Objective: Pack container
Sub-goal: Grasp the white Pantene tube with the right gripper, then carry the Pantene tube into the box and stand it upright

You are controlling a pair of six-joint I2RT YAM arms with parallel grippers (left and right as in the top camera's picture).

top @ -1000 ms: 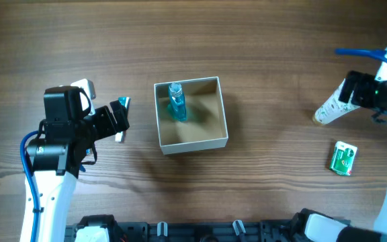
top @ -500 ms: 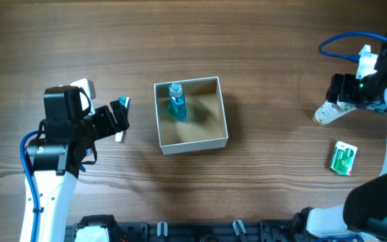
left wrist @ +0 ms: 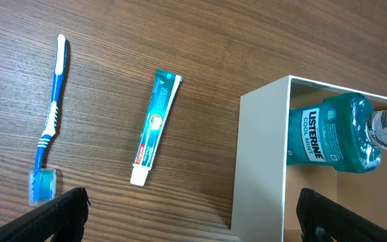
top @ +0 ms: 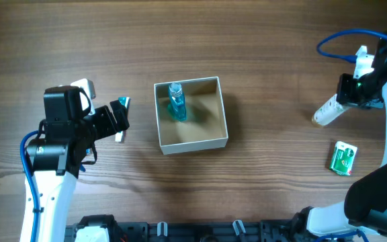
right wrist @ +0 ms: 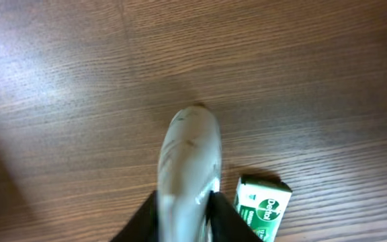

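The container [top: 197, 143], a white-walled square box with a tan inside, stands mid-table. A teal mouthwash bottle [top: 176, 102] stands in it against the back-left wall. Both also show in the left wrist view, the container [left wrist: 261, 161] and the bottle [left wrist: 331, 134]. My left gripper [top: 121, 119] hovers open just left of the box, its dark fingers [left wrist: 52, 218] spread wide with nothing between them. At the far right, my right gripper [top: 350, 92] is shut on one end of a white tube [top: 326, 111]. The right wrist view shows the jaws pinching the tube [right wrist: 190, 161] from both sides.
A green soap box [top: 343, 158] lies near the right edge, just beside the held tube [right wrist: 264, 208]. A teal toothpaste tube [left wrist: 156, 126] and a blue toothbrush [left wrist: 50, 121] lie on the wood left of the container, under my left arm.
My right gripper has come down and slightly left and closed onto the white tube. The left arm has not moved.
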